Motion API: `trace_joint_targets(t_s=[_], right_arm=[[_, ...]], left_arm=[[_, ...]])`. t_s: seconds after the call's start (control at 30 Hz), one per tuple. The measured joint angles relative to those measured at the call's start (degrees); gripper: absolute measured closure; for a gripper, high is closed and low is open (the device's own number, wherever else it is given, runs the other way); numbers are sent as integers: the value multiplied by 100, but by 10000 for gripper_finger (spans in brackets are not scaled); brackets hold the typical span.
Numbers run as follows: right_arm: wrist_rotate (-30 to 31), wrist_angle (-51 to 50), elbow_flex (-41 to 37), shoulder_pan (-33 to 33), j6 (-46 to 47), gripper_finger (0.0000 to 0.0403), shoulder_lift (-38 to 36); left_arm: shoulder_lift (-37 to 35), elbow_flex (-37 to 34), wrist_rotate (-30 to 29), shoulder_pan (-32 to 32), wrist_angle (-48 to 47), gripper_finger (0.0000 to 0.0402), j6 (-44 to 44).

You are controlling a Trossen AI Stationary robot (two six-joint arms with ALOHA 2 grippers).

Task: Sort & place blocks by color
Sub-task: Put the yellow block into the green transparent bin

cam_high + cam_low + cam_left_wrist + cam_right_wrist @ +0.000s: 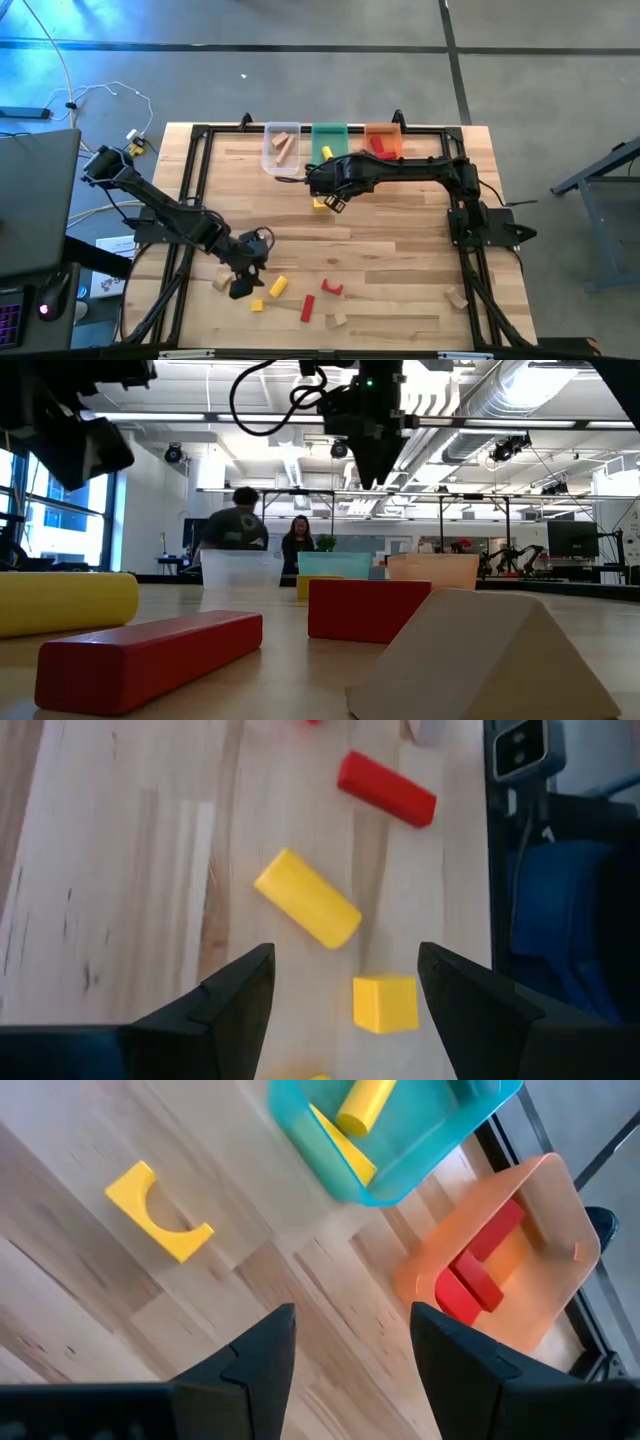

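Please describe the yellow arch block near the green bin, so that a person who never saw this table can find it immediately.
Start at the three bins along the far edge and take the middle, green bin. On the bare wood just in front of it, under the right gripper, lies the yellow arch block. It has a half-round notch cut into one side.

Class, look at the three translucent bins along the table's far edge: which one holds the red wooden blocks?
The orange translucent plastic bin, the rightmost of the three. The red wooden blocks lie in it; the green middle bin holds yellow pieces, the clear one tan.

Three bins (328, 140) along far edge, blocks (279, 286) near front
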Motion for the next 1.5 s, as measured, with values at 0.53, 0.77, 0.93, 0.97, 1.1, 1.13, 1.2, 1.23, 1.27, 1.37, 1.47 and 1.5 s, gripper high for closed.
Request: trace_joint_targets(t_s=[0.53, 0.77, 0.93, 0.97, 1.1, 1.13, 1.2, 1.23, 1.27, 1.37, 1.47, 1.5], right_arm=[[2, 306, 0, 0, 0, 221, 0], [2, 313, 0, 0, 2, 221, 0], [2, 313, 0, 0, 2, 221, 0], [2, 313, 0, 0, 2, 221, 0], [4, 341, 0, 0, 2, 221, 0], [4, 364, 0, 0, 0, 221, 0], [4, 382, 0, 0, 2, 221, 0], [4, 394, 0, 0, 4, 221, 0], [4, 401, 0, 0, 10, 221, 0], [4, 456, 0, 0, 11, 221, 1], [4, 481, 0, 0, 9, 221, 2], [4, 481, 0, 0, 9, 221, 2]], left_arm=[[-138, 383, -52, -544, -624, 177, -311], [-140, 1435, -503, -733, -2185, 177, -353], [-142, 1860, -1081, -1037, -2743, 177, -661], [-140, 1862, -1230, -1117, -2776, 177, -698], [-61, 1871, -1773, -1426, -2809, 177, -927], [-8, 1870, -1862, -1481, -2812, 177, -984], [100, 1870, -2018, -1598, -2807, 177, -1118], [162, 1869, -2102, -1649, -2808, 177, -1186], [251, 1869, -2181, -1703, -2808, 177, -1234], [517, 1870, -2352, -1867, -2781, 177, -1374], [839, 1869, -2475, -2017, -2772, 177, -1512], [939, 1869, -2506, -2058, -2771, 177, -1553]])
